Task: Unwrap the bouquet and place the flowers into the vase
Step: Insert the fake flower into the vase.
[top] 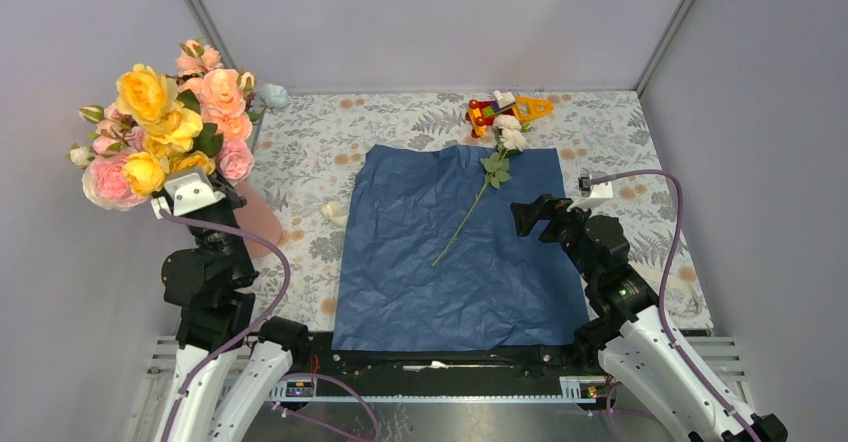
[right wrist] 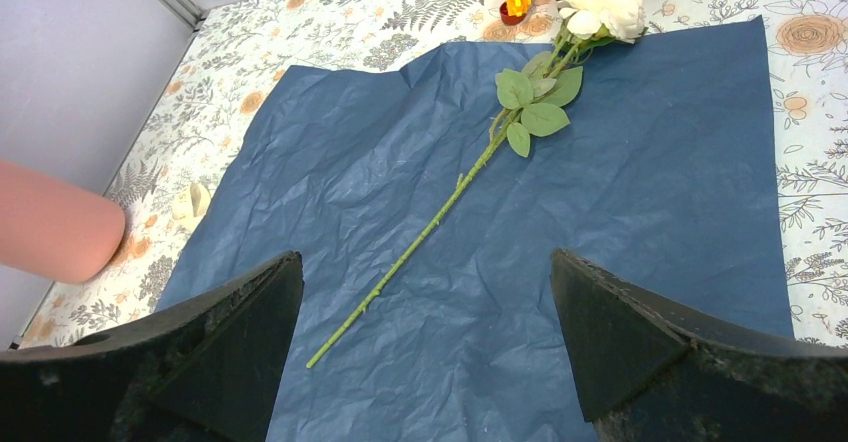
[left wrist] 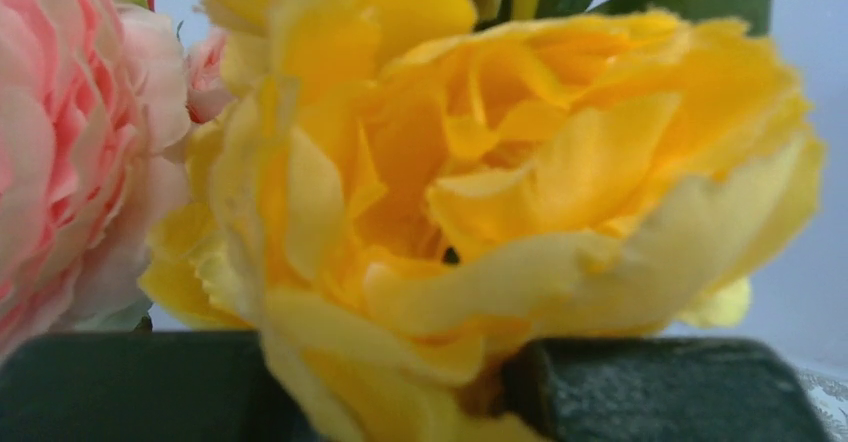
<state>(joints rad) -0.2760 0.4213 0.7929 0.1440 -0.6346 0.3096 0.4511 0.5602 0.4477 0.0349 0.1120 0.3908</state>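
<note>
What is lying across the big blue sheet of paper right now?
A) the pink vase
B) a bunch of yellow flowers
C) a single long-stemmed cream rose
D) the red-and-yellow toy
C: only the cream rose lies on the blue paper, its stem running diagonally across it; the vase is off to the paper's left and the toy sits beyond its far edge.
</note>
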